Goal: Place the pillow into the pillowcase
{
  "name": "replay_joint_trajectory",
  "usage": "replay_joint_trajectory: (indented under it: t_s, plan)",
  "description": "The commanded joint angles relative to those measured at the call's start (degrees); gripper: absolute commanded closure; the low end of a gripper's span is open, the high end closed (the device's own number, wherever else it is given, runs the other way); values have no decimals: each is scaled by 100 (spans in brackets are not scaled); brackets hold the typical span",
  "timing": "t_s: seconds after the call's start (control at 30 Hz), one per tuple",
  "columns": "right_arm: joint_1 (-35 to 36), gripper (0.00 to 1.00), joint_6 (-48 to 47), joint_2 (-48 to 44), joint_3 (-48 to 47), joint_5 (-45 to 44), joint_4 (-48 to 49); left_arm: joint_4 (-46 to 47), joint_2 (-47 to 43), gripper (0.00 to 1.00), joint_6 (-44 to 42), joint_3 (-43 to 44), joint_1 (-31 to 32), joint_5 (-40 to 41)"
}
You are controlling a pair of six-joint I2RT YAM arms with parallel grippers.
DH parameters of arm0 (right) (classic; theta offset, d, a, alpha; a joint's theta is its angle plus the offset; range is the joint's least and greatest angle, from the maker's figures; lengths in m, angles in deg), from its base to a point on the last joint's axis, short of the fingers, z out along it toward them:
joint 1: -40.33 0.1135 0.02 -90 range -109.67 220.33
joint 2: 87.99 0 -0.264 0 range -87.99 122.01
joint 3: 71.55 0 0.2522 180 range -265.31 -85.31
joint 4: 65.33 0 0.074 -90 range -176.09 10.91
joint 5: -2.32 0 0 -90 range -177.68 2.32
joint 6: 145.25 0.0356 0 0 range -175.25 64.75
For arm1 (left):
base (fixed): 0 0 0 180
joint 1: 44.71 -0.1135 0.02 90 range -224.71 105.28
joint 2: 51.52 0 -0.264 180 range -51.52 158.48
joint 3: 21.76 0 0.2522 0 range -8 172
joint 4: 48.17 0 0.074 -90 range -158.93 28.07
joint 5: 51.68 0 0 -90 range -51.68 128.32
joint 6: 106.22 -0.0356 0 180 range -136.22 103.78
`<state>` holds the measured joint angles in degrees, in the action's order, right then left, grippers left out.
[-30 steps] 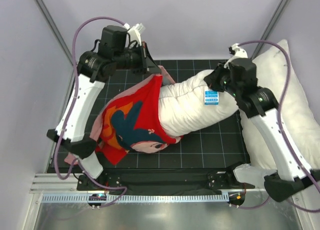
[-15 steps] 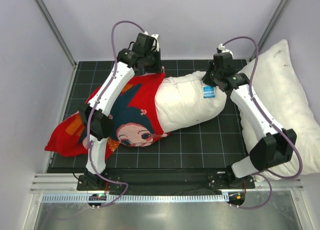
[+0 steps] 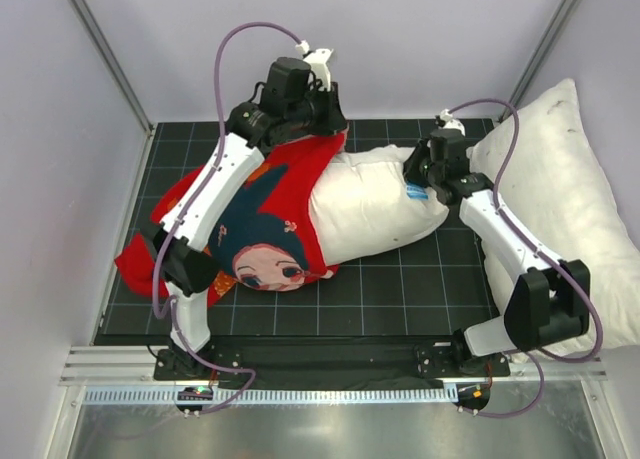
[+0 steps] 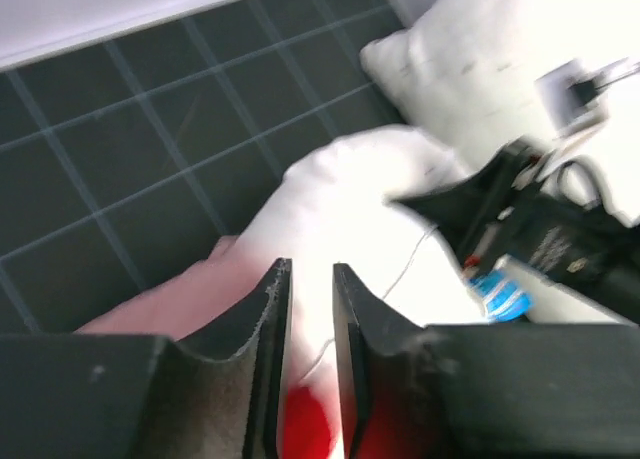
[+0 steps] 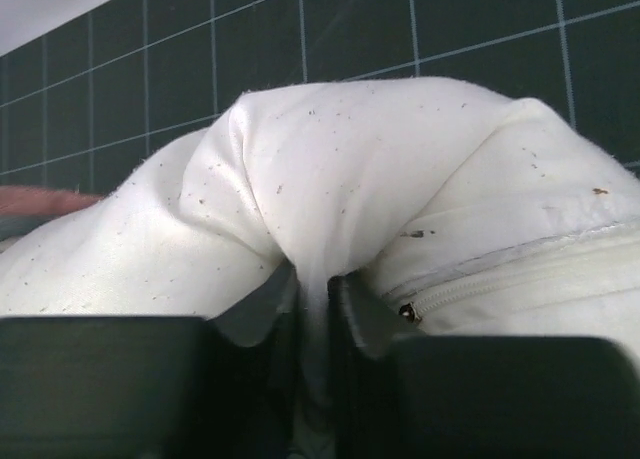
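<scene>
Your left gripper (image 4: 310, 274), clamped narrow on the pillowcase (image 3: 290, 184) hem, has pulled it further right over the pillow (image 3: 370, 214). Your right gripper (image 5: 312, 279) pinches the pillow's end.

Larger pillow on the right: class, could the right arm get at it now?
Probably yes: the larger pillow lies right alongside, nothing between. But the right gripper is shut on the pillow, so it must release first.

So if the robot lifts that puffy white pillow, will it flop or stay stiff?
Probably floppy: the plump white pillow creases deeply where the right gripper pinches it. Probably not slippery, since the cloth is bunched in its grip.
</scene>
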<state>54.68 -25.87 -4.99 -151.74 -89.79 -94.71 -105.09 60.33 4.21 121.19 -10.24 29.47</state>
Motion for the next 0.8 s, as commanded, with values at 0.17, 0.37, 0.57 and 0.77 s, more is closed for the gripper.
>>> replay_joint_trajectory:
  t_s: [0.17,0.37,0.57,0.77]
  plan:
    - [121,7,-178,-1031,343,99,-1619,827,-612,6,172,10,103,-372]
    - [-396,3,-399,-1155,17,375,-1725,230,-1735,0,102,-734,515,213]
    - [-503,3,-425,-734,-151,702,-1629,-904,-2773,0,374,-1561,1648,2278]
    - [-503,3,-320,-513,-194,931,-1435,-1125,-3266,6,1366,-3222,2730,3633]
